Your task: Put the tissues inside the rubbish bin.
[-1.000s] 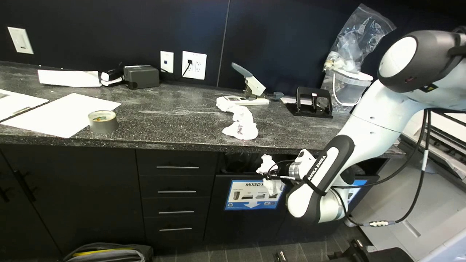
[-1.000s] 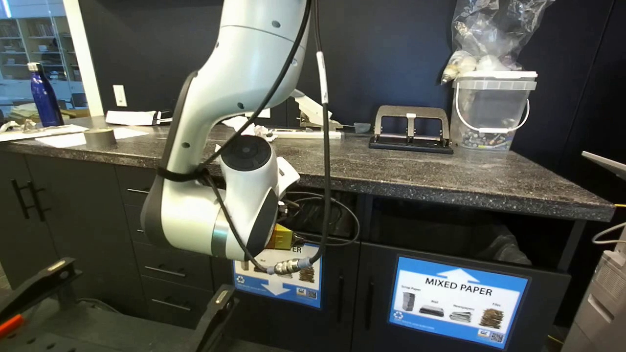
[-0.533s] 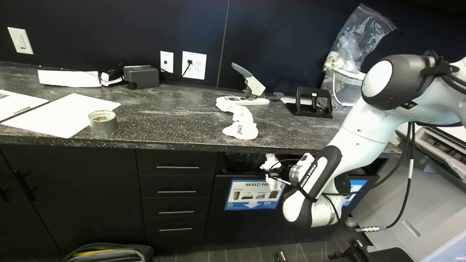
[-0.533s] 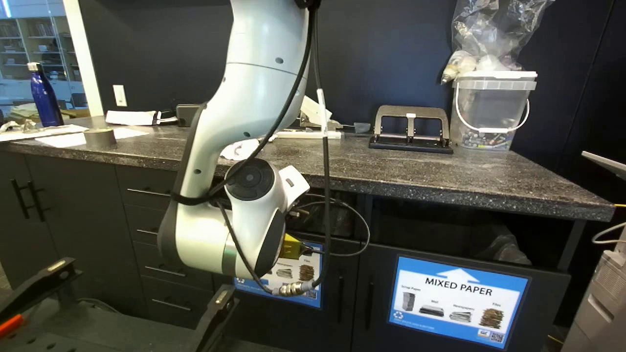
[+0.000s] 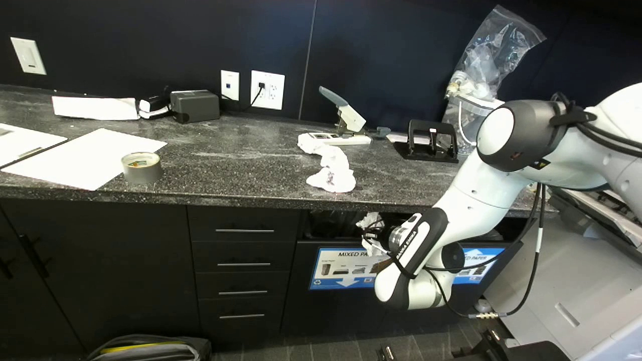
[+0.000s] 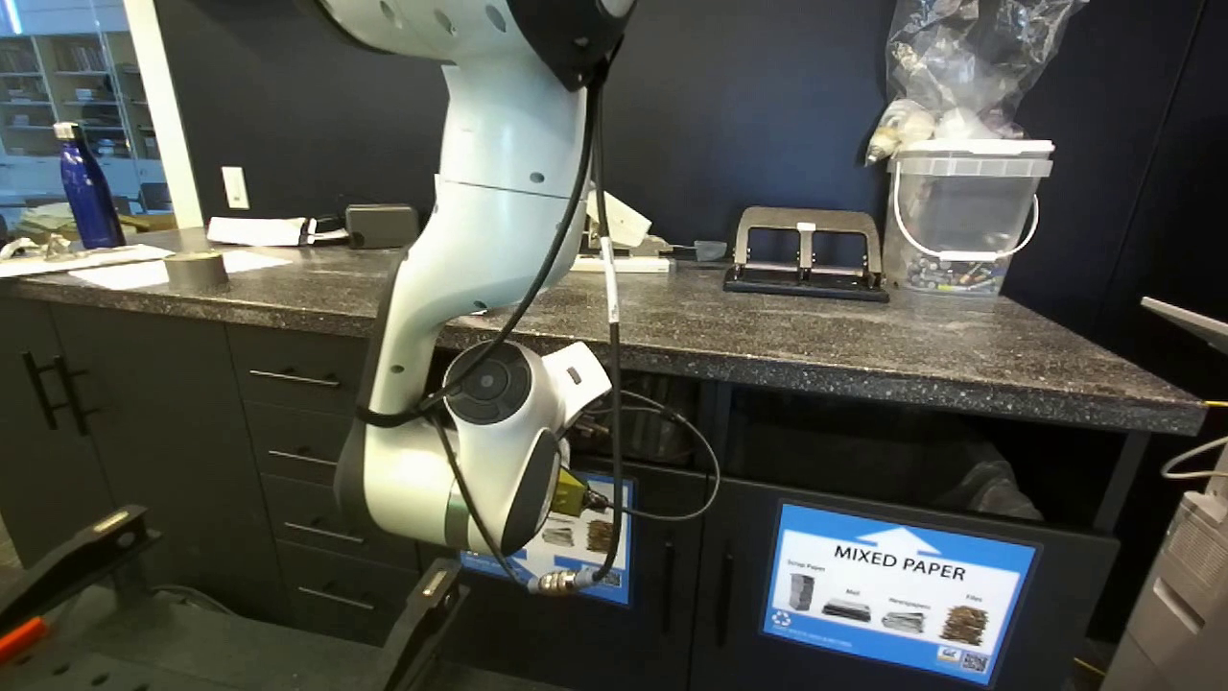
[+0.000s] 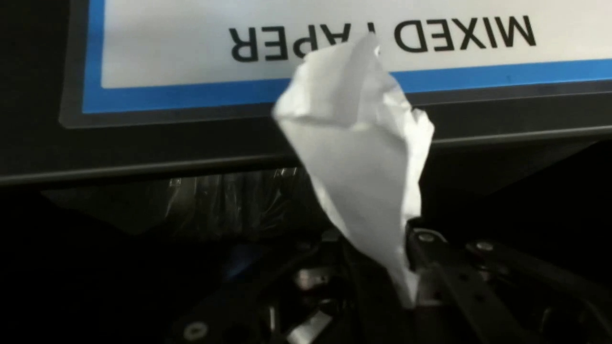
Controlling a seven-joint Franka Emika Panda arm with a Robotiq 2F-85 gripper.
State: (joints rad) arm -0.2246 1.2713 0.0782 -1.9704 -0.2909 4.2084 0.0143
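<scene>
My gripper (image 7: 382,241) is shut on a crumpled white tissue (image 7: 354,143), which sticks out past its fingers in the wrist view. In an exterior view this held tissue (image 5: 370,247) shows around the gripper (image 5: 375,233), at the height of the dark slot of the rubbish bin (image 5: 326,225). The bin's front carries a blue-and-white sign (image 5: 346,268); in the wrist view the tissue overlaps that sign and the bin's front edge. Whether it is inside the slot I cannot tell. More tissues (image 5: 333,173) lie bunched on the counter above. The arm hides the gripper in an exterior view (image 6: 499,451).
The counter's front edge (image 5: 251,201) overhangs the slot. On the counter stand a stapler (image 5: 351,120), a hole punch (image 5: 432,140), a tape roll (image 5: 142,168) and flat paper sheets (image 5: 85,158). Another slotted front with a sign (image 6: 902,590) is alongside. A cable (image 6: 710,461) loops from the wrist.
The arm's upper links have come lower and closer to the cabinet, and the wrist has tilted. The gripper, still holding the tissue, has shifted only slightly near the slot.
</scene>
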